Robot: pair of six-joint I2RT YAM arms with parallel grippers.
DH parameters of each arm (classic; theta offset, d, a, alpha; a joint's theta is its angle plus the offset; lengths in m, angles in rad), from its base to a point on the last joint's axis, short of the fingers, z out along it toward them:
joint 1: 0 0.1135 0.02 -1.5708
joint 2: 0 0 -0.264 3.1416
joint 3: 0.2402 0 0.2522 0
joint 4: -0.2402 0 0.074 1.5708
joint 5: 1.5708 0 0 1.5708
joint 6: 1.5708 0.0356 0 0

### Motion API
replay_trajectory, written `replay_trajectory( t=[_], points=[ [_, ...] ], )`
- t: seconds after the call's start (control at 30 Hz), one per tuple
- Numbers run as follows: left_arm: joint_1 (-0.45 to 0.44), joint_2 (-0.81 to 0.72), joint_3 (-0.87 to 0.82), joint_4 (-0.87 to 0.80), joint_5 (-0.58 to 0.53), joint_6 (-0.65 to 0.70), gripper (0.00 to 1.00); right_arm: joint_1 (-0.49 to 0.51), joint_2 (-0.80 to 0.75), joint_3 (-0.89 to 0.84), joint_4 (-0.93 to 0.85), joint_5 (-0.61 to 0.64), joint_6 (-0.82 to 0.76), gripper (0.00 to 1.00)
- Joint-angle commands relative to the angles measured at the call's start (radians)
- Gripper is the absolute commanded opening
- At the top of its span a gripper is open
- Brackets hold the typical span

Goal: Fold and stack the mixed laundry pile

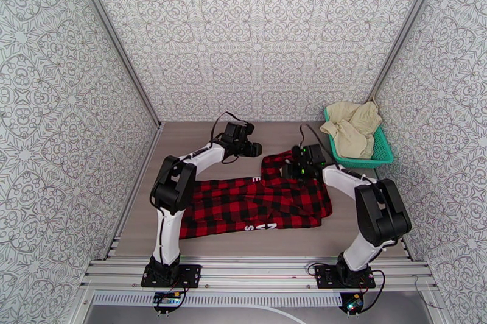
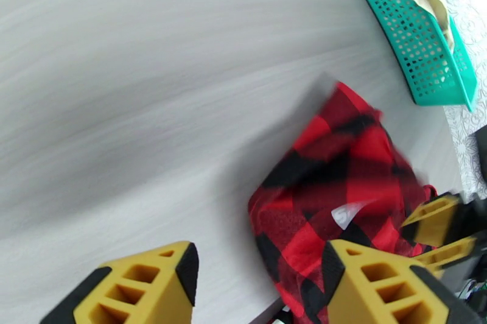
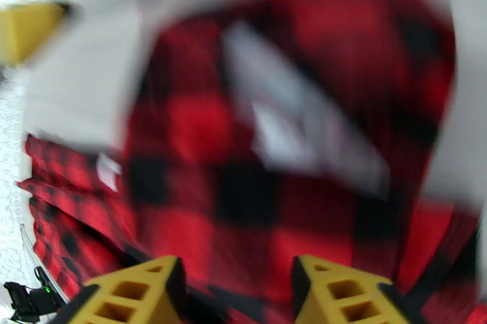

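Patterned walls close in a pale grey counter (image 1: 201,130) on three sides. Across its middle lies the red-and-black checked flannel shirt (image 1: 255,203), spread long from the left arm's side to the right arm's side, with its far right end bunched up towards the counter's far right corner. A white label (image 2: 347,214) shows on that bunched end.

The right pincer (image 3: 234,276) hangs directly over this bunched cloth, its yellow fingers (image 3: 341,295) standing apart with checked fabric showing between them. The right wrist view is too blurred to tell whether they touch the cloth.

The left pincer (image 2: 259,264) is over bare counter just left of the same end of the shirt, jaws moderately wide and holding nothing.

At the far right corner stands a teal mesh basket (image 1: 383,154), apart from the shirt. Cream-beige cloth pieces (image 1: 353,127) are heaped in it, spilling over its far rim.
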Motion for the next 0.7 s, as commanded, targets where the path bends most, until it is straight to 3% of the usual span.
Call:
replay_trajectory(
  t=[0.0, 0.1, 0.23, 0.43, 0.67],
  points=[
    [-0.034, -0.02, 0.008, -0.053, 0.037, 0.06, 0.58, -0.062, -0.081, 0.04, -0.092, 0.044, 0.132, 0.62],
    [-0.054, -0.01, 0.02, -0.076, 0.014, 0.071, 0.58, -0.124, -0.078, 0.076, -0.103, -0.058, 0.325, 0.68],
    [-0.074, -0.025, 0.008, -0.086, 0.003, 0.063, 0.54, -0.128, -0.064, 0.065, 0.093, -0.172, 0.67, 0.71],
    [-0.116, -0.05, -0.03, -0.095, -0.023, 0.065, 0.52, -0.127, 0.013, 0.136, 0.153, -0.025, 0.996, 0.73],
    [-0.123, -0.084, -0.101, -0.066, -0.027, 0.049, 0.51, -0.128, 0.174, 0.256, 0.131, 0.061, 1.178, 0.73]
  ],
)
